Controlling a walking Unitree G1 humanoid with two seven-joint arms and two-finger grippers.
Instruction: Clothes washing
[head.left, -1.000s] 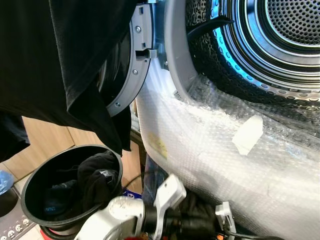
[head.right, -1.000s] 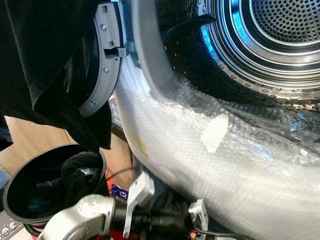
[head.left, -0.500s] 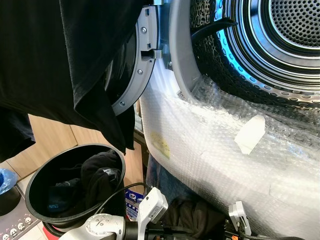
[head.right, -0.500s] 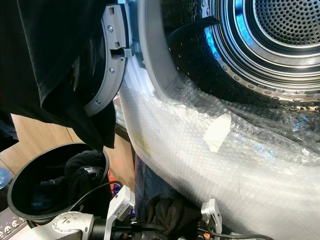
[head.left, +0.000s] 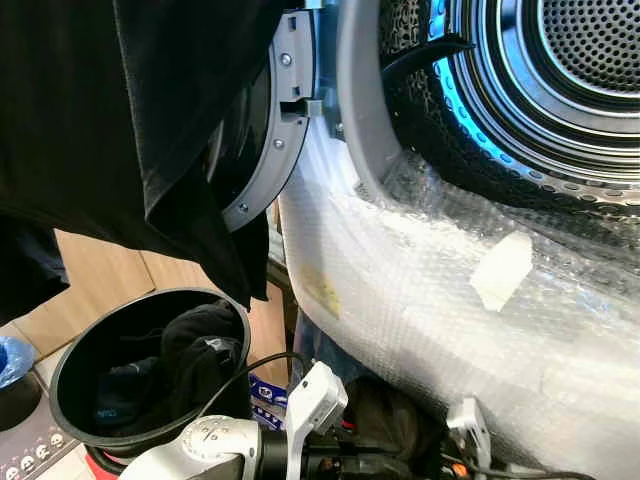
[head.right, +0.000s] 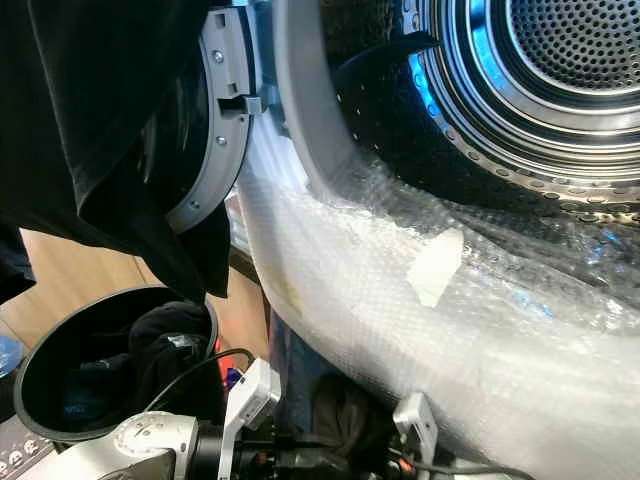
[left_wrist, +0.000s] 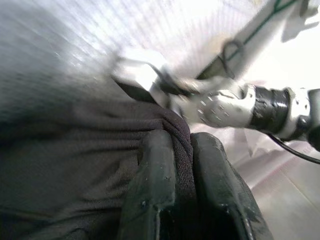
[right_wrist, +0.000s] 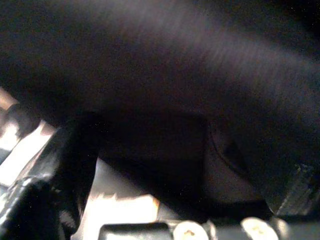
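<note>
So the load was barely started: the washer drum (head.left: 560, 90) looked bare, its door (head.left: 262, 140) swung open, and the black bucket (head.left: 75, 365) by the machine's bubble-wrapped front (head.left: 430, 290) held dark laundry (head.left: 195, 345). A black shirt (head.left: 120, 120) hung at upper left. My left pincer (left_wrist: 182, 150) was clamped on a fold of the dark garment (left_wrist: 75, 150), low beneath the machine front. My right pincer (right_wrist: 150, 165) sat spread against black cloth; whether it gripped, I couldn't tell.

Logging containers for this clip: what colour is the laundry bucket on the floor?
Black; the bucket shows best in the left eye view.
</note>
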